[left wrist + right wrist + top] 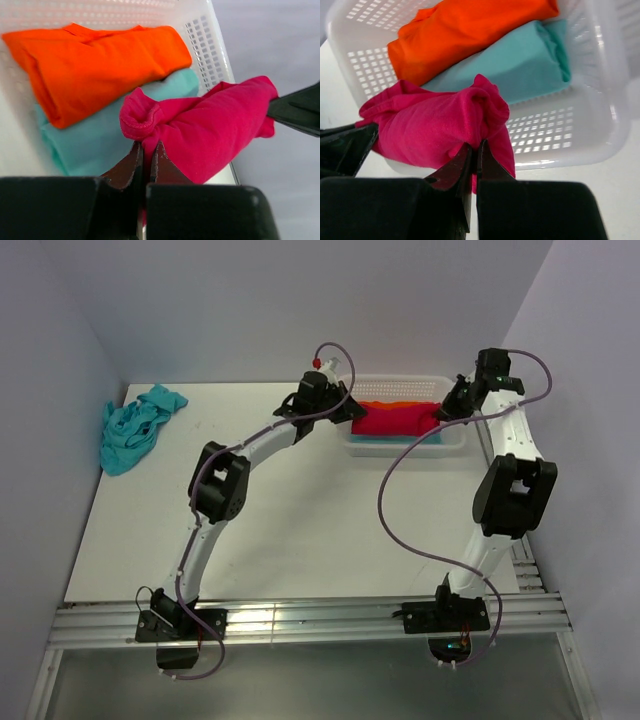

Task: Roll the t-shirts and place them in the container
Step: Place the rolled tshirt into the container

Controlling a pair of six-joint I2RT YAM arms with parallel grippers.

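A rolled crimson-red t-shirt hangs between my two grippers over the near rim of the white basket. My left gripper is shut on its left end. My right gripper is shut on its right end. In the basket lie a rolled orange t-shirt at the back and a rolled turquoise t-shirt beside it; both show in the right wrist view, the orange t-shirt and the turquoise t-shirt. A crumpled turquoise t-shirt lies on the table at far left.
The white perforated basket stands at the back of the table, right of centre. Both arms reach to it, with purple cables looping above the table. Grey walls close the back and sides.
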